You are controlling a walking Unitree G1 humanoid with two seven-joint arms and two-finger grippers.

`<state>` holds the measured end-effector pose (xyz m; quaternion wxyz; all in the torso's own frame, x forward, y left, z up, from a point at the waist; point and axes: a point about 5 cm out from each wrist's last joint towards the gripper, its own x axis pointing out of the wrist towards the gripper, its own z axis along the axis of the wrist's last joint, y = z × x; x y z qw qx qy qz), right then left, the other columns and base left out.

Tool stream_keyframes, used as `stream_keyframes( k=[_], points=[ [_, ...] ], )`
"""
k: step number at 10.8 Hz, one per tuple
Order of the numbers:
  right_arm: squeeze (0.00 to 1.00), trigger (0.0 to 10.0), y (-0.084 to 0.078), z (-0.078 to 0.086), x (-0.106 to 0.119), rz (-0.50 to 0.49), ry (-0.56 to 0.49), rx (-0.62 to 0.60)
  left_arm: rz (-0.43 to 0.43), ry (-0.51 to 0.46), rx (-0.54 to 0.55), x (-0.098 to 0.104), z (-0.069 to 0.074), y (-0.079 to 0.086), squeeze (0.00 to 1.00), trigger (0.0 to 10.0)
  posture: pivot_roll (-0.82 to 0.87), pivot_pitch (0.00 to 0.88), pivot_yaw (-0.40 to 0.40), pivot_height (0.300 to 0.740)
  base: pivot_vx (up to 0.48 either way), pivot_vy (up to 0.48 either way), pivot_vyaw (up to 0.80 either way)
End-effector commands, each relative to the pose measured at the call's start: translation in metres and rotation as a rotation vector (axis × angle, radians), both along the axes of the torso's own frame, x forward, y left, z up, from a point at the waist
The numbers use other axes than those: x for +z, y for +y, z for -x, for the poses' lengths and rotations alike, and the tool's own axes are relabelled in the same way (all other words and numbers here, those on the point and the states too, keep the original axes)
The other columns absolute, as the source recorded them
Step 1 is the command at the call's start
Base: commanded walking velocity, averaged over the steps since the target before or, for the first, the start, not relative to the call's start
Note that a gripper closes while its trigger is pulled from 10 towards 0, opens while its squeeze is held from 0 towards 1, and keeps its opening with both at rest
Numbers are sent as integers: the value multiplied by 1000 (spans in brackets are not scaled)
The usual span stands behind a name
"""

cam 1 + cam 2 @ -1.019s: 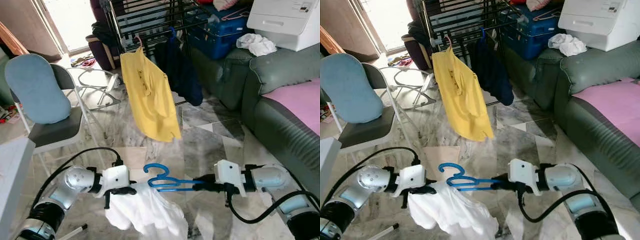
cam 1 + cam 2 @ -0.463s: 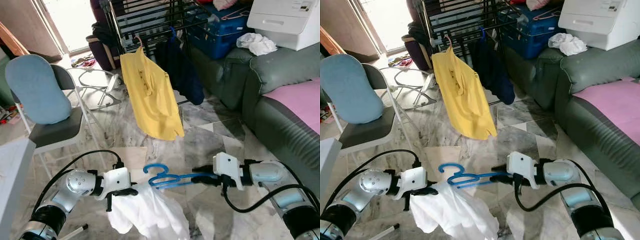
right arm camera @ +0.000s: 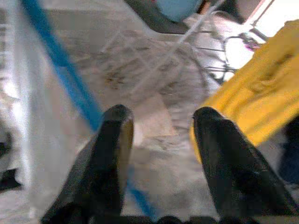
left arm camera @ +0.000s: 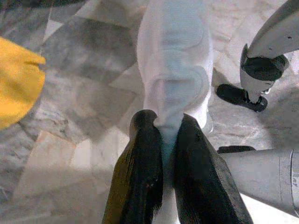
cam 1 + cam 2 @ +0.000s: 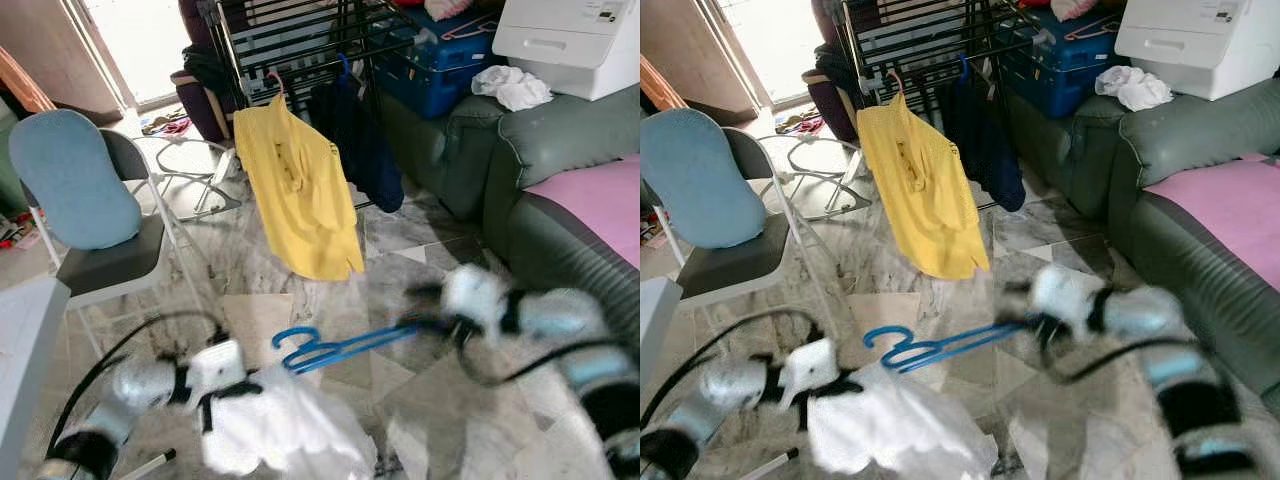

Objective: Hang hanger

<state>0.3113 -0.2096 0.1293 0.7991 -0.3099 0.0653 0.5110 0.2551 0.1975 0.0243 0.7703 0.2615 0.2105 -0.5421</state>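
A white cloth garment [image 5: 285, 430] is pinched between the two black fingers [image 4: 145, 182] of the left gripper [image 4: 161, 140], low on the robot's left above the marble floor [image 5: 420, 400]; in the left wrist view the cloth is seen clamped tight between the pads and hanging away from them. A thin blue plastic hanger [image 5: 330, 348] is seen with its hook end just above the white garment and its long bar running up toward the right gripper [image 3: 161, 126]. The right arm is motion-blurred in the head views. In the right wrist view the right gripper's fingers [image 3: 112, 140] are spread wide apart, and the blue bar is seen passing behind the left finger and showing again in the gap near the base; contact between bar and finger cannot be told because of blur. The hanger is placed between the two grippers, well short of the black metal drying rack [image 5: 300, 40] at the back. On that rack a yellow polo shirt [image 5: 300, 195] and a dark navy garment [image 5: 360, 140] are hung. A folding chair with a pale blue cushion [image 5: 75, 180] is seen at the robot's left, a grey-green sofa [image 5: 560, 170] with a pink cover [image 5: 600, 200] at its right, and a white box [image 5: 570, 45] on top of the sofa.
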Motion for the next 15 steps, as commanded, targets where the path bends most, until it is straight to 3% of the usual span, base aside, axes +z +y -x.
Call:
stream_keyframes(
  k=[1,2,4,5,6,7,9,10,12,15],
  points=[
    [1000,10000,1,-3,3,-12,-7,1,26,-42,66,8,-7,9,0,0,-128,0,186,740,0,0,0],
    [1000,10000,-5,-7,11,6,-42,-25,24,-53,102,7,-8,12,0,0,-130,0,190,740,0,0,0],
    [1000,10000,-14,-11,26,-50,-102,-85,-46,-94,158,6,-10,23,0,0,-130,0,195,740,0,0,0],
    [1000,10000,-19,-10,31,-117,-112,-132,-67,-114,213,5,-12,29,0,0,-130,0,196,740,0,0,0],
    [1000,10000,-18,-6,22,-236,-82,-208,-92,-177,314,8,-19,35,0,0,-127,0,185,740,0,0,0],
    [1000,10000,-14,-3,13,-272,-67,-232,-74,-210,359,12,-24,35,0,0,-129,0,184,740,0,0,0],
    [1000,10000,14,11,-29,-367,60,-290,78,-283,370,26,-32,17,0,0,-117,0,176,740,0,0,0],
    [1000,10000,20,12,-37,-385,87,-315,128,-305,373,32,-35,10,0,0,-113,0,174,740,0,0,0],
    [1000,10000,35,4,-48,-437,81,-426,323,-385,220,61,-35,-28,0,0,-97,0,166,740,0,0,0],
    [1000,10000,50,2,-50,-453,82,-422,338,-433,90,68,-29,-55,0,0,-103,0,170,740,0,0,0]
  ],
)
